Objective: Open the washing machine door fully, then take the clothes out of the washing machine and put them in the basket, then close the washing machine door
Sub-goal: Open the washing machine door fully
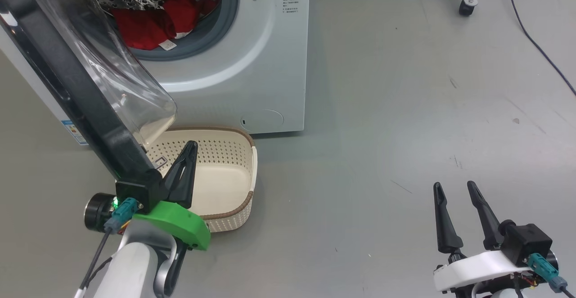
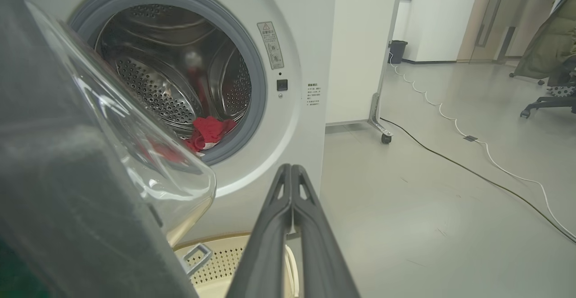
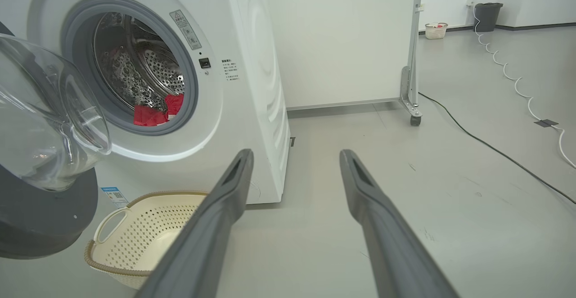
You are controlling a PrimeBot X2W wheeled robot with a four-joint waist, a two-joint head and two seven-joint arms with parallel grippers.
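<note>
Well: one washing machine (image 1: 270, 64); one door (image 1: 67, 86) swung out from its front, glass bowl facing back; one basket (image 1: 225, 151) at its foot; clothes (image 1: 144, 25) — one red heap — low in its drum. Left jaws shut, empty, pointing at the machine by the door's lower edge; right jaws wide apart, empty, well clear.

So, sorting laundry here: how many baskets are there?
2: the cream basket on the floor before the washing machine; a small white basket far off by the wall.

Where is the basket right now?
In the head view, the basket sits on the floor at centre left, before the washing machine, below its open door.
</note>
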